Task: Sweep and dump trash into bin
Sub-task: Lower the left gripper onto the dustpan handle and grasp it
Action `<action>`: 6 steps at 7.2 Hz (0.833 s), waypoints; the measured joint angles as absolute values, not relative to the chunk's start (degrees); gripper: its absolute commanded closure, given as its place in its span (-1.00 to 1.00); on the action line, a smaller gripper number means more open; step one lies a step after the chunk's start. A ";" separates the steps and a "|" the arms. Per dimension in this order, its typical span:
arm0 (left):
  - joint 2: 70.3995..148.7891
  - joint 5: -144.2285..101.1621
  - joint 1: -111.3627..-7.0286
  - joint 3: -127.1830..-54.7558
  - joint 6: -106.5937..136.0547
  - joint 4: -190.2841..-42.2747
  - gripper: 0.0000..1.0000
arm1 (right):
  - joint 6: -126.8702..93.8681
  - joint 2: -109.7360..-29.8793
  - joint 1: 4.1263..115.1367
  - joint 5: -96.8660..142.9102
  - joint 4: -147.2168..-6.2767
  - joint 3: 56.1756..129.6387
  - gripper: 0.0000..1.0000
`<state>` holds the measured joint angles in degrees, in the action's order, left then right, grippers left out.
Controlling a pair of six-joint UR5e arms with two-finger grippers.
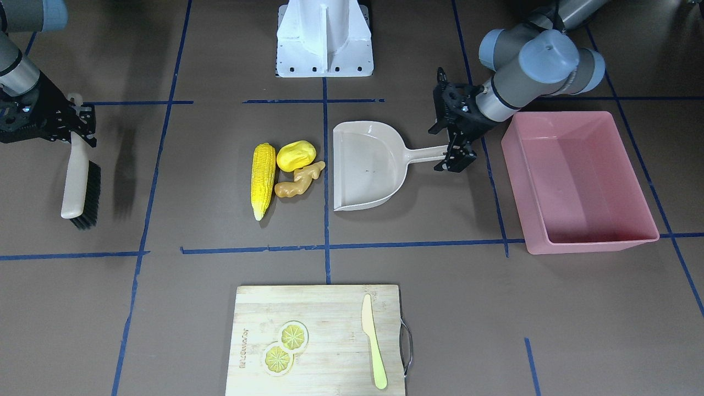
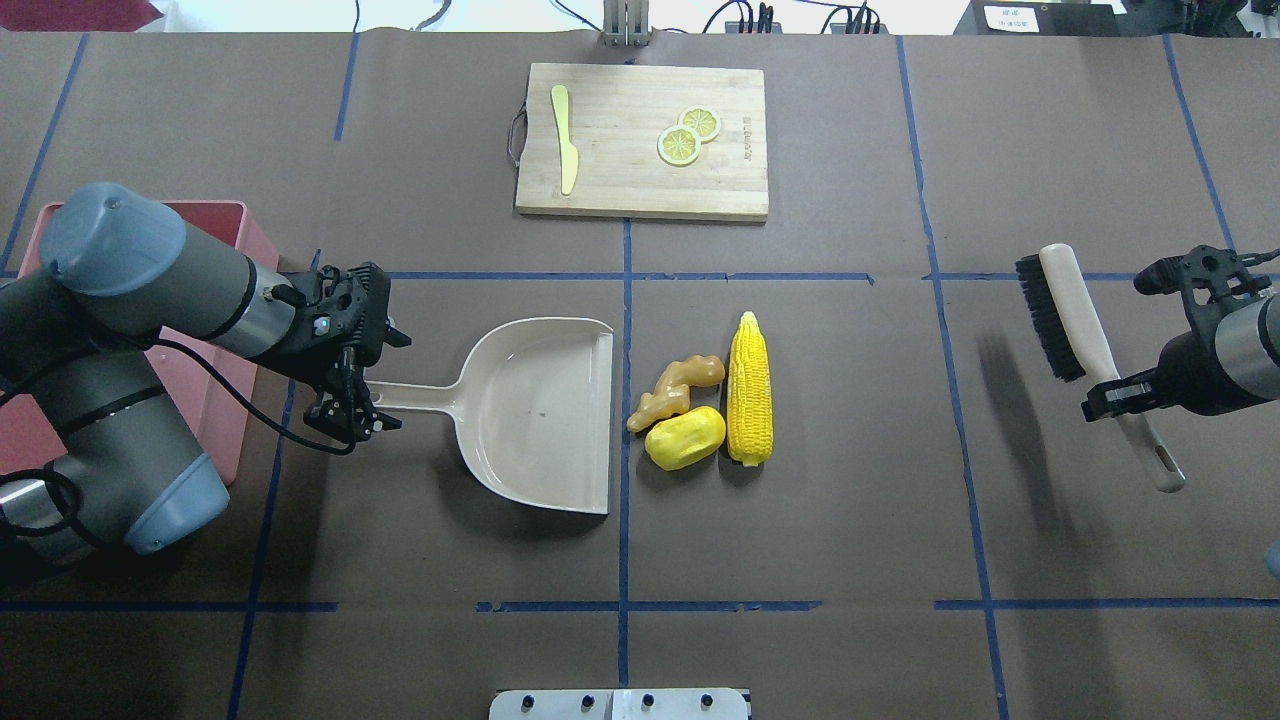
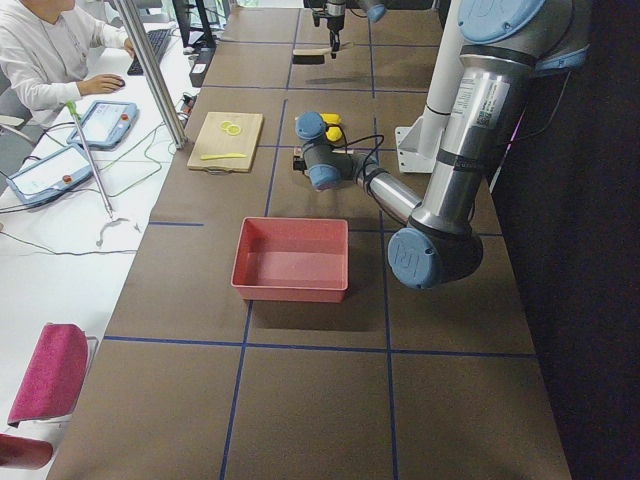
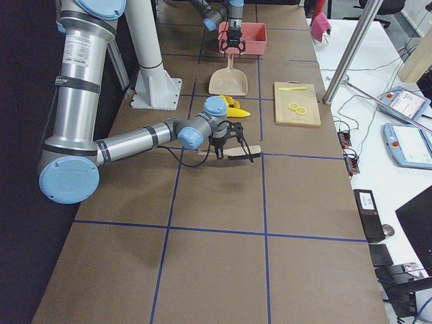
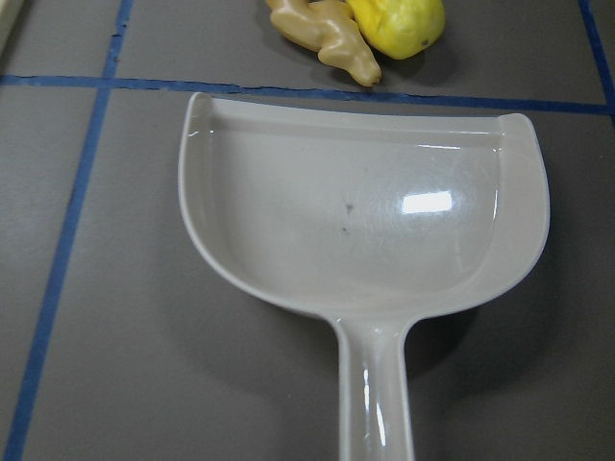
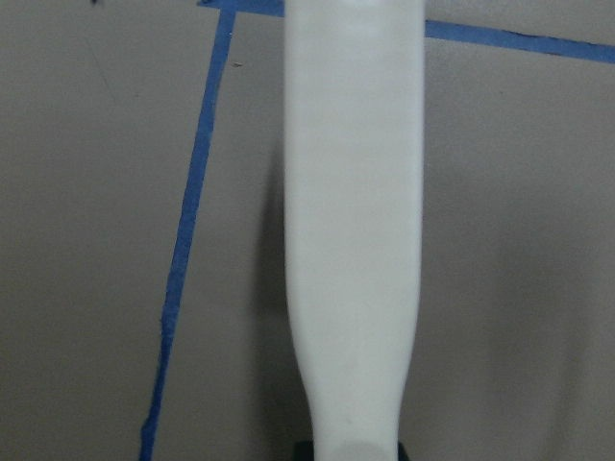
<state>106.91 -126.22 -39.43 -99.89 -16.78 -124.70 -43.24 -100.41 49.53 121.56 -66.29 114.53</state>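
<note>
The trash lies mid-table: a long corn cob (image 2: 750, 388), a rounded yellow lump (image 2: 685, 438) and a tan ginger root (image 2: 675, 387), just off the open lip of a beige dustpan (image 2: 540, 410). The lump (image 5: 399, 24) and ginger (image 5: 327, 38) also show in the left wrist view. My left gripper (image 2: 352, 395) is open above the dustpan's handle; the pan lies flat and empty. The pink bin (image 1: 572, 165) stands empty behind that gripper. My right gripper (image 2: 1120, 392) is shut on the handle of a black-bristled brush (image 2: 1060, 310), held above the table far from the trash.
A wooden cutting board (image 2: 620, 180) with a pale yellow knife (image 2: 565, 150) and lemon slices (image 2: 685, 135) lies at the far side. The robot's white base (image 1: 324, 38) is at the near side. Blue tape lines cross the brown table.
</note>
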 measured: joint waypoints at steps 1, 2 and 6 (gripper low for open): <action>106.99 -125.46 -38.20 -99.73 -15.82 -124.78 -0.99 | -43.24 -100.45 49.50 121.56 -66.33 114.50 0.96; 107.23 -125.12 -36.89 -99.57 -14.44 -124.82 -0.99 | -43.24 -100.50 49.49 121.55 -66.35 114.44 0.96; 107.90 -124.89 -35.25 -97.68 -13.41 -124.84 -0.93 | -43.24 -100.55 49.48 121.51 -66.36 114.26 0.96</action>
<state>107.90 -124.89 -35.25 -97.68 -13.41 -124.84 -43.24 -100.55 49.48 121.51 -66.36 114.26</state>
